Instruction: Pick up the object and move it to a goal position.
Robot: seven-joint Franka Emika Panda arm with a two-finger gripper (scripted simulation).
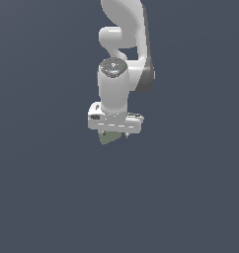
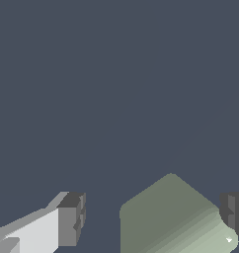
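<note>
The object, a pale sage-green block (image 1: 108, 139), sits just under the white hand in the exterior view, partly hidden by it. My gripper (image 1: 114, 135) points straight down over it. In the wrist view the block (image 2: 166, 217) lies between the two dark finger pads. It sits close against one pad (image 2: 233, 216), and a clear gap separates it from the other pad (image 2: 70, 220). The gripper (image 2: 151, 217) is open around the block, with the jaws wide apart and not closed on it.
A plain dark grey-blue surface (image 1: 52, 188) fills both views. The white arm (image 1: 122, 44) rises above the hand to the frame's top edge. No other object or marker shows.
</note>
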